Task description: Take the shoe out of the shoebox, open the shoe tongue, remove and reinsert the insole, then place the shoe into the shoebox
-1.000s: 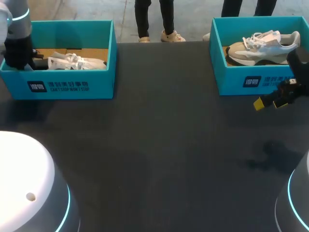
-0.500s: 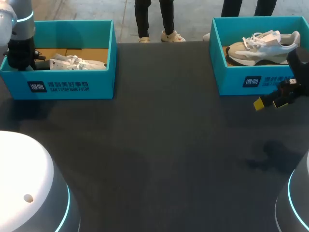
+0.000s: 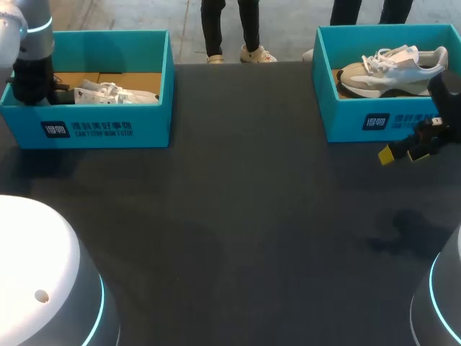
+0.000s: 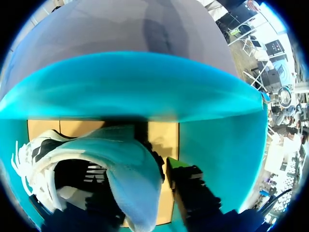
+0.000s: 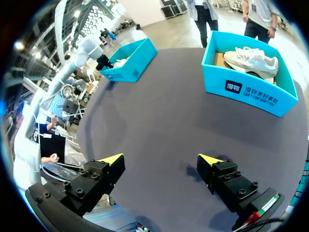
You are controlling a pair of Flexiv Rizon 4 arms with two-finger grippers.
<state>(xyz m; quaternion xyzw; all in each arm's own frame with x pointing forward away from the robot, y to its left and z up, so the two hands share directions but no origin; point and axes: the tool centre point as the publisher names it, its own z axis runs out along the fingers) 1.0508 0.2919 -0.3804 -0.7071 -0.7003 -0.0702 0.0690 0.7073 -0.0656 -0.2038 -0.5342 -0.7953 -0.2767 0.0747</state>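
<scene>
A white shoe [image 3: 112, 91] lies in the left teal shoebox [image 3: 108, 130]. My left arm [image 3: 32, 72] reaches down into that box's left end. In the left wrist view the shoe's padded heel collar [image 4: 130, 164] stands between the fingers of my left gripper [image 4: 140, 181]. The outer finger [image 4: 181, 176] is just off the heel and the other is hidden inside the shoe. A second pale shoe [image 3: 392, 68] rests in the right teal shoebox [image 3: 374, 122]. My right gripper [image 3: 402, 153] hovers open over the table in front of that box, holding nothing.
The dark table [image 3: 238, 216] stretches between the two boxes. In the right wrist view my right gripper [image 5: 161, 159] hangs above bare tabletop, with the right shoebox [image 5: 251, 89] ahead of it and the left shoebox [image 5: 130, 60] farther off.
My left arm has shifted slightly at the left box's end, and the shoe has settled a little lower in the box. The right arm has not moved.
</scene>
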